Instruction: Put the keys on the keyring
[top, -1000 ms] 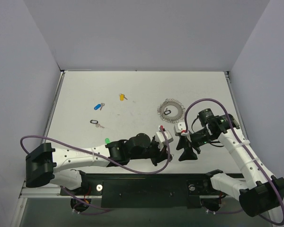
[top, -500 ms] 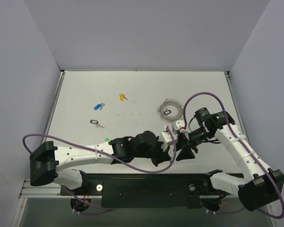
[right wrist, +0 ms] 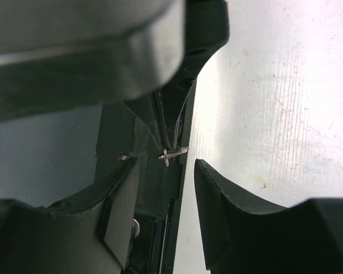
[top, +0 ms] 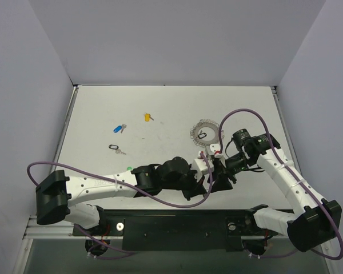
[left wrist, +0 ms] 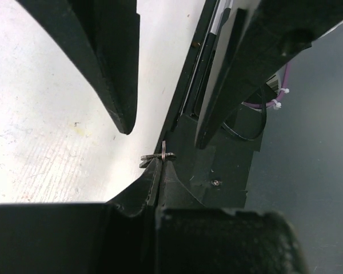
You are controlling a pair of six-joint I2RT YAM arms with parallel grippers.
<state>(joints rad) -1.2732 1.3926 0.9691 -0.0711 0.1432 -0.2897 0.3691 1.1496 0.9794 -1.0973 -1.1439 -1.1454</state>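
Starting from above, the left pincer [top: 207, 174] and right pincer [top: 219, 181] are found tip to tip near the front of the tabletop [top: 246, 108], just below the keyring [top: 208, 126]. One black key [top: 202, 136] lies inside the keyring; whether it is threaded on cannot be told. The other black key [top: 115, 148], blue key [top: 120, 128], yellow key [top: 148, 117] and green key [top: 128, 168] are scattered well apart to the left.

From the left wrist, the left pincer [left wrist: 159, 163] is seen clamped shut on a thin metal piece [left wrist: 164, 154]; what it is cannot be told. The right pincer [left wrist: 163, 136] is held with its jaws apart on either side, not touching.

From the right wrist, the metal piece [right wrist: 172, 153] is seen at the left pincer's [right wrist: 170, 137] tips, between the parted jaws of the right pincer [right wrist: 167, 165].

A handover is judged to be in hand. It is done well if the right jaws are centred on the exposed end, and the left grip is released only once the right is firm; caught by an edge, so thin a thing could be twisted or dropped.
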